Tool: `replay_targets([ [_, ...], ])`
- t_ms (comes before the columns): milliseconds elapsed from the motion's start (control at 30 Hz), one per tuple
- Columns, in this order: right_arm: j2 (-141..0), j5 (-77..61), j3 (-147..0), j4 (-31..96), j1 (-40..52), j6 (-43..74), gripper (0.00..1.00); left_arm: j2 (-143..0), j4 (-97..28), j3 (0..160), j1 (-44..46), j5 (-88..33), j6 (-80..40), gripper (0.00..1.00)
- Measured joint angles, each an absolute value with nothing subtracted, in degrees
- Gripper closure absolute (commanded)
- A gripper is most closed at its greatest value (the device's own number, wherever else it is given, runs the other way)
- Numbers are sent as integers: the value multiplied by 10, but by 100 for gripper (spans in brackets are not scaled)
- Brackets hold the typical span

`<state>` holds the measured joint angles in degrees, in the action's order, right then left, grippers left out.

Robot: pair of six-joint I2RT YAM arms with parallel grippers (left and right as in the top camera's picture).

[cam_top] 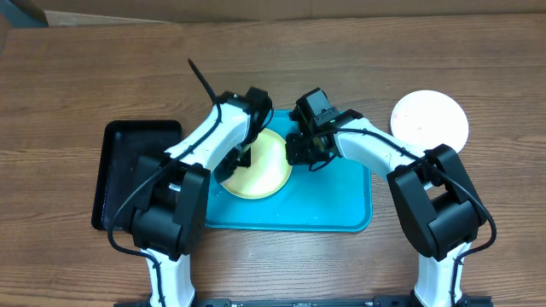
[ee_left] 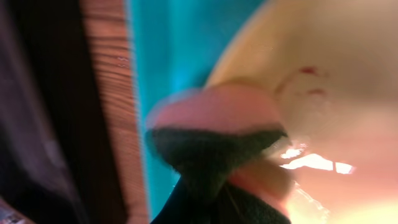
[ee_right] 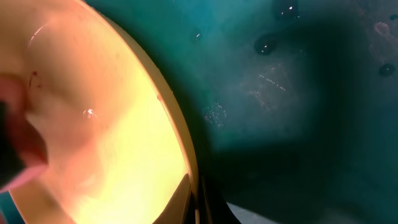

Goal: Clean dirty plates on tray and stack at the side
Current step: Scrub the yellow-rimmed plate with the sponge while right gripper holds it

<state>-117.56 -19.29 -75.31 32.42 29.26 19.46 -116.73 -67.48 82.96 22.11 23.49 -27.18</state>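
My left fingers pinch a pink-and-dark sponge against the yellow-green plate, near its red smears. My right fingers grip that plate's rim. The plate lies on the turquoise tray. A white plate sits on the bench to the right, and a black tray to the left.

Shows matt brown wood grain across the table. Reads as smooth turquoise plastic on the tray, glossy and beaded with droplets. Gleams as smooth plastic on the pale yellow-green plate, with bright highlights and small red-brown smears. Looks smooth and matt on the white plate at 2 o'clock. Carries a dull plastic sheen on the black tray at 9 o'clock. Seems soft and pink on the sponge, over 1 dark, fuzzy layer.
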Motion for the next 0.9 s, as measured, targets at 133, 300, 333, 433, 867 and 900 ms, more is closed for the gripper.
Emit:
replay_targets([
  [133, -1176, -190, -753, 326, 286, 195, 96, -1173, -709, 899, 215, 246, -284, 96],
  [300, -1176, -188, -753, 326, 281, 195, 96, -1172, -644, 963, 208, 133, -270, 96],
  [333, -1176, -188, -753, 326, 281, 195, 96, -1173, -618, 963, 209, 88, -262, 96],
  [433, -1176, -187, -753, 326, 281, 195, 96, -1173, -569, 954, 210, -14, -251, 96],
  [867, -1176, -185, -753, 326, 282, 192, 96, -1171, -443, 798, 213, -132, -264, 96],
  [900, -1176, -185, -753, 326, 282, 192, 96, -1168, -441, 795, 213, -126, -265, 96],
])
